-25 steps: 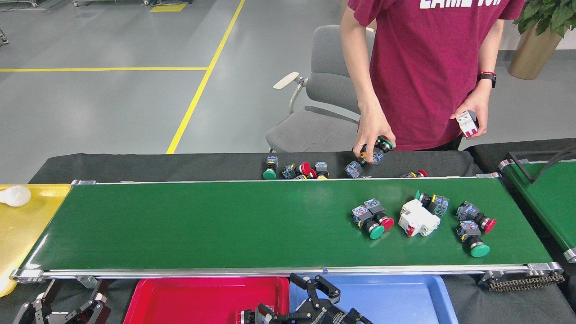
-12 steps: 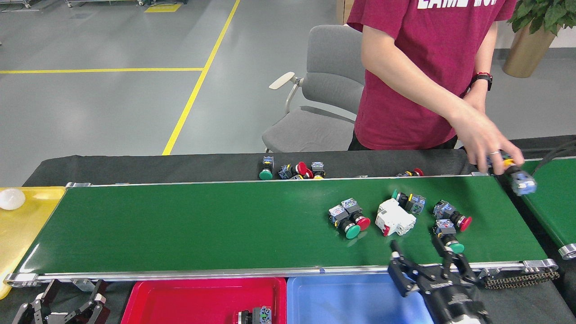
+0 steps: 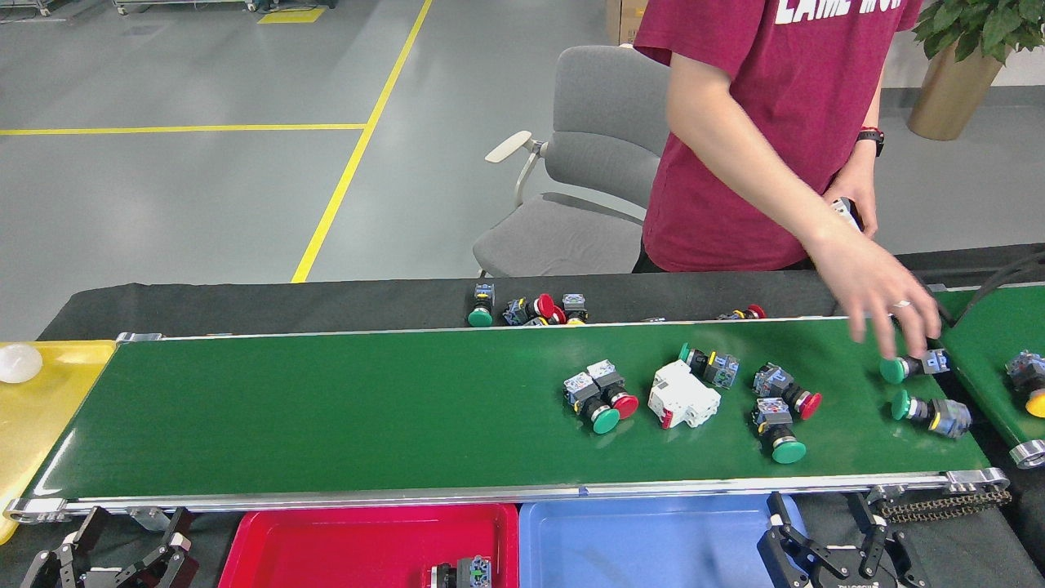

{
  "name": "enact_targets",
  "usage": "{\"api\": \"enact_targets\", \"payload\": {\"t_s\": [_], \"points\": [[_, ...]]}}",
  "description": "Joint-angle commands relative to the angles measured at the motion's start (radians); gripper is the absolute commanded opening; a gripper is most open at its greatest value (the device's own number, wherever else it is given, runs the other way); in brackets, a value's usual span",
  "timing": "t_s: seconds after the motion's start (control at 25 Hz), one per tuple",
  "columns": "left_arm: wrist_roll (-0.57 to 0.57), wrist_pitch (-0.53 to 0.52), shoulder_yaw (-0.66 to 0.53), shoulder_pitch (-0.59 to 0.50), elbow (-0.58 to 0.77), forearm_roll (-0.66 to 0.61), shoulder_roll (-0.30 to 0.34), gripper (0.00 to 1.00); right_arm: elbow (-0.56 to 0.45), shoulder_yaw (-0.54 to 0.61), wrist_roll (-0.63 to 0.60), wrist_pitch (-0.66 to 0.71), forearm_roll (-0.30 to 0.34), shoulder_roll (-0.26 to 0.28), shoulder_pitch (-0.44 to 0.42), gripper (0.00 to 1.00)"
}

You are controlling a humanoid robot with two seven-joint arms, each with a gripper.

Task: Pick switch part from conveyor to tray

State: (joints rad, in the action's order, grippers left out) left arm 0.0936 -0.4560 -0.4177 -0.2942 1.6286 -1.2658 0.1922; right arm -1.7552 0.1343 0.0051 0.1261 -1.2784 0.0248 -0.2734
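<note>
The conveyor (image 3: 326, 416) is a wide dark-green belt with silver rails. Several switch parts lie on its right half: a green and a red button pair (image 3: 600, 397), a white breaker block (image 3: 682, 395), a green-capped one (image 3: 707, 364), a red-capped one (image 3: 785, 386), a green-capped one (image 3: 775, 429), and two green-capped ones (image 3: 927, 408) at the far right. A red tray (image 3: 326, 543) holding one switch part (image 3: 464, 573) and a blue tray (image 3: 653, 543) sit in front. My right gripper (image 3: 833, 539) is open below the belt's front rail. My left gripper (image 3: 114, 551) is open at the bottom left.
A person in a maroon shirt stands behind the belt, one hand (image 3: 886, 298) reaching over its right end. More switch parts (image 3: 526, 309) lie on the black cloth behind. A yellow tray (image 3: 41, 408) is at left, a second green belt (image 3: 1000, 359) at right, a grey chair (image 3: 588, 180) behind.
The parts rode left on the belt. The person's hand set two green-capped parts on the right end. My right gripper moved to the right.
</note>
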Motion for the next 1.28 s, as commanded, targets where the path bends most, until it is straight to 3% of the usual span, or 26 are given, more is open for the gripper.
{"api": "enact_targets", "payload": {"t_s": [0.0, 0.16, 0.28, 0.48, 0.72, 0.88, 0.96, 1.16, 1.24], "points": [[0.005, 0.002, -0.006, 0.003, 0.013, 0.002, 0.007, 1.0, -0.015, 0.004, -0.01, 0.004, 0.001, 0.007, 0.013, 0.96], [0.003, 0.002, -0.004, 0.007, 0.007, 0.0, 0.007, 1.0, -0.012, 0.002, -0.004, 0.001, -0.001, 0.007, 0.036, 0.96], [0.003, 0.003, 0.0, 0.01, 0.008, 0.0, 0.006, 1.0, 0.02, -0.005, 0.006, -0.008, -0.013, 0.006, 0.1, 0.96], [-0.02, 0.011, 0.0, 0.013, 0.008, 0.0, 0.004, 1.0, 0.148, -0.113, 0.029, -0.077, -0.098, -0.008, 0.21, 0.96], [-0.038, 0.004, 0.005, 0.006, 0.024, 0.0, 0.006, 1.0, 0.345, -0.26, 0.03, -0.189, -0.093, -0.019, 0.385, 0.94], [-0.041, 0.014, 0.08, 0.004, 0.083, -0.003, -0.002, 1.0, 0.411, -0.331, 0.102, -0.197, -0.085, -0.011, 0.421, 0.74], [-0.064, 0.02, 0.116, 0.003, 0.113, -0.004, -0.005, 1.0, 0.41, -0.352, 0.118, -0.194, -0.084, -0.006, 0.418, 0.53], [-0.143, 0.037, 0.275, 0.046, 0.145, -0.009, -0.045, 1.0, 0.388, -0.352, 0.122, -0.121, -0.075, -0.016, 0.424, 0.19], [-0.166, 0.079, 0.356, 0.089, 0.143, -0.067, -0.051, 1.0, 0.362, -0.352, 0.125, -0.114, -0.048, -0.013, 0.421, 0.17]]}}
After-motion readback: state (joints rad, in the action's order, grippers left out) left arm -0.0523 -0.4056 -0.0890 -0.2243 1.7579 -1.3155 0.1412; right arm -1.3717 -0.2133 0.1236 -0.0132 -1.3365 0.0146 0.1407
